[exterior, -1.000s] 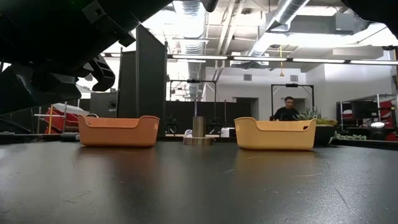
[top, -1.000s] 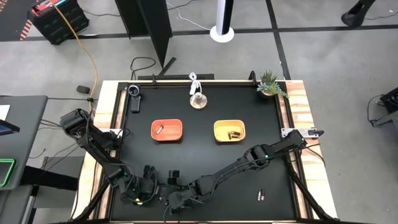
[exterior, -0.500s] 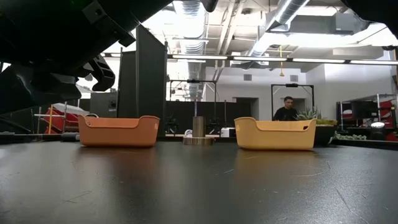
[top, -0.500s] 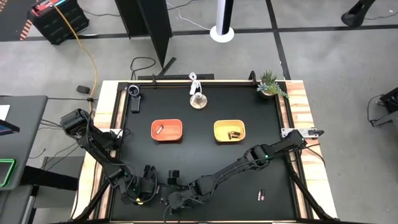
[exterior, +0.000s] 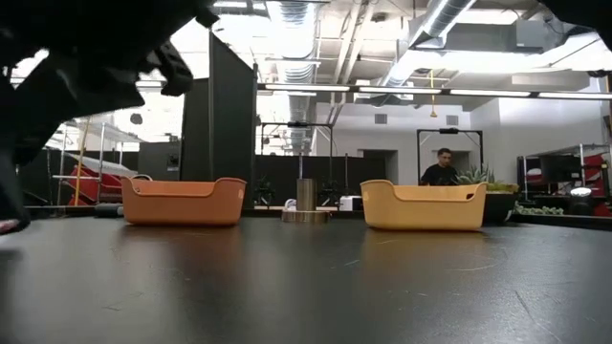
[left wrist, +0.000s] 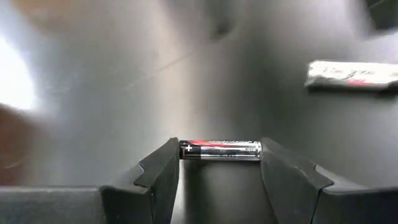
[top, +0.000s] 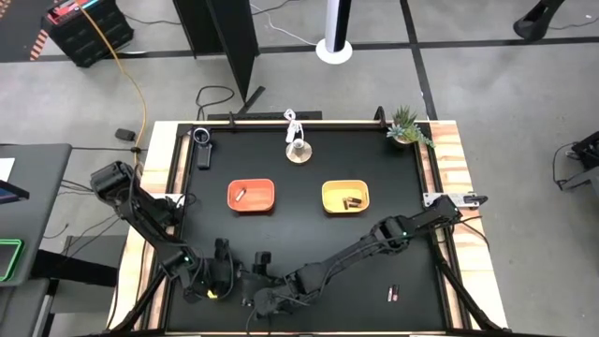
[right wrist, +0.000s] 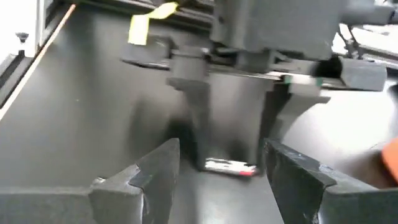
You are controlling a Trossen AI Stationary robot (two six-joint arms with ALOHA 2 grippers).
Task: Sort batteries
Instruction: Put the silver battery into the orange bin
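L gripper [left wrist: 220, 163] at near-left table edge, fingers clamped end-to-end on a silver battery [left wrist: 220, 150]. R gripper [right wrist: 219, 163] just beside it, fingers spread, holding nothing. Other batteries in orange tray [top: 251, 196] & yellow tray [top: 345, 197].

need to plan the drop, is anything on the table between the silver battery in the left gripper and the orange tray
Nothing visible. The left gripper holds the silvery battery end to end near the table's front edge; the black tabletop up to the orange tray looks bare.
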